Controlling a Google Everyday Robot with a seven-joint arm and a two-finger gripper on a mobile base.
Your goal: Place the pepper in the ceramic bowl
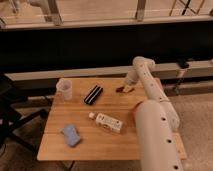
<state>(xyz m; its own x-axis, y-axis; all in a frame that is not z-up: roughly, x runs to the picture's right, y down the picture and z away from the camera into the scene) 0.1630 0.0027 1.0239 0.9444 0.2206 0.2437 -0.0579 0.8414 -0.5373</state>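
Note:
The pepper (120, 90) is a small dark red piece on the wooden table (90, 145), near its far edge. My gripper (128, 87) hangs from the white arm (150, 85) and sits right at the pepper's middle, down at table level. I cannot tell whether it touches the pepper. The ceramic bowl (136, 110) shows only as an orange-red sliver of rim at the table's right side; my arm hides the rest of it.
A clear plastic cup (64, 89) stands at the far left of the table. A black ridged object (93, 94) lies left of the pepper. A white bottle (107, 122) lies mid-table and a blue sponge (71, 134) front left. A dark chair (12, 115) stands to the left.

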